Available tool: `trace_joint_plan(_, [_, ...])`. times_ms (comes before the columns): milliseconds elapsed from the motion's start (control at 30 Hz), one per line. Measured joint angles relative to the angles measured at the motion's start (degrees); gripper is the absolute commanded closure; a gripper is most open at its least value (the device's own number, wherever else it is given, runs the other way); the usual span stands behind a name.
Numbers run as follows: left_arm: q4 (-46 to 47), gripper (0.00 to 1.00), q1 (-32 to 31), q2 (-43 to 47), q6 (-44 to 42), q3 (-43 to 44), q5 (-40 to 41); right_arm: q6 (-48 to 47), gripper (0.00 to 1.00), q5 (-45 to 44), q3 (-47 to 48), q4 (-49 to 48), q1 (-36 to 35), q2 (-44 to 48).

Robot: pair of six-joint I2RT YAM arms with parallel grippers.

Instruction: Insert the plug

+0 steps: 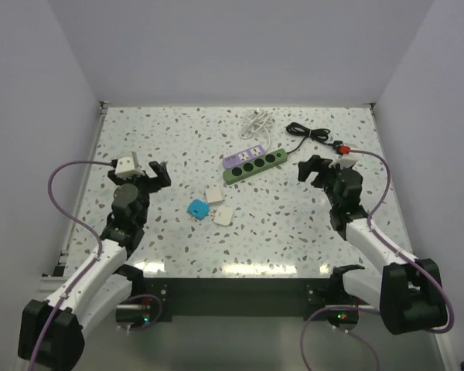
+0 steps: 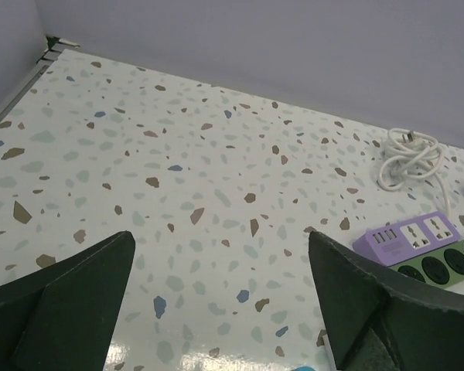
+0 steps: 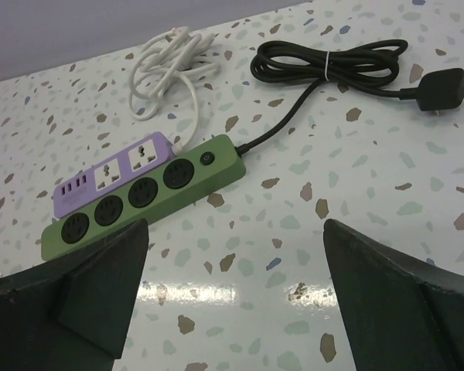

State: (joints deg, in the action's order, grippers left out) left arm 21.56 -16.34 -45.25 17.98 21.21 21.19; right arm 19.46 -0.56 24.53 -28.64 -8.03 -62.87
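Your left gripper and right gripper both stood spread and empty, so you had grasped nothing yet. Ahead lay a blue plug and two white plugs, possibly adapters; farther off, the green power strip lay with all four sockets unfilled.

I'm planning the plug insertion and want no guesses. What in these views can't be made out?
- Top view: the blue block and two white blocks are too small to show their plug type.
- Left wrist view: the green strip is cut off by the right edge and a finger of the left tool.
- Right wrist view: the green strip's switch is too small to read its position.
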Motion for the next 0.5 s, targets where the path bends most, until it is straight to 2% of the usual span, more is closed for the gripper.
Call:
trace_joint_plan(167, [0.5, 0.00, -5.3, -5.7, -0.6, 0.7, 1.7, -1.6, 0.02, -1.6, 3.3, 1.4, -3.8, -2.6])
trace_joint_plan(500, [-2.7, 0.00, -16.8, -30.5, -0.9, 14.0, -1.5, -2.8, 0.02, -4.9, 5.1, 5.7, -8.1, -3.9])
